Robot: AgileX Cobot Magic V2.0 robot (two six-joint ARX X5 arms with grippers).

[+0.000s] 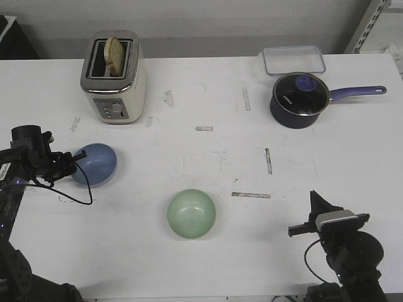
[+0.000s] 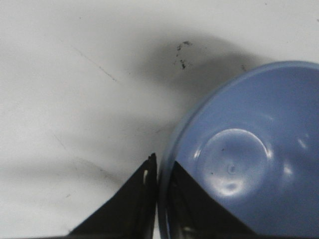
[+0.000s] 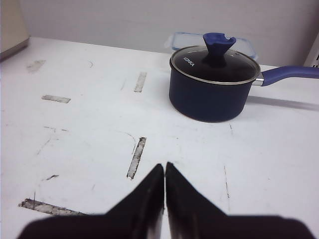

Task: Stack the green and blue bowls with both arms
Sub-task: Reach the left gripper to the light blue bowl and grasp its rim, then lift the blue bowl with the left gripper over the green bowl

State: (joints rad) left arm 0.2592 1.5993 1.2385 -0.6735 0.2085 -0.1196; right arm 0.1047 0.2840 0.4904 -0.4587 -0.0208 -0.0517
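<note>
On a white, scuffed surface [image 1: 208,94], the left hand [image 1: 77,157] has its two black fingers pinched on the rim of the blue bowl [image 1: 95,163], one finger outside the wall and one inside, as the left wrist view shows [image 2: 157,164]; the bowl [image 2: 244,154] stands upright on the surface at about 9 o'clock from the middle of the front view. The green bowl [image 1: 191,213] sits upright and alone near the centre, toward 6 o'clock, well apart from the blue one and from both hands. The blue bowl lies at roughly 10 o'clock from the green.

The right hand [image 1: 317,200] waits at about 4 o'clock, its pointed fingers pressed together with nothing between them; the right wrist view confirms the tips [image 3: 165,169] meeting over bare surface. The green bowl lies at 9 o'clock from this hand, well apart.

Toward the far edge, a cream toaster [image 1: 114,77] with a slice of bread [image 1: 114,55] standing in one slot sits at 11 o'clock. A dark lidded saucepan [image 1: 300,99] with a purple handle stands at 2 o'clock, and just behind it lies a clear lidded container [image 1: 294,60]. From the right wrist, the saucepan [image 3: 214,84] shows a glass lid and blue knob, the container's edge [image 3: 182,40] visible behind.
</note>
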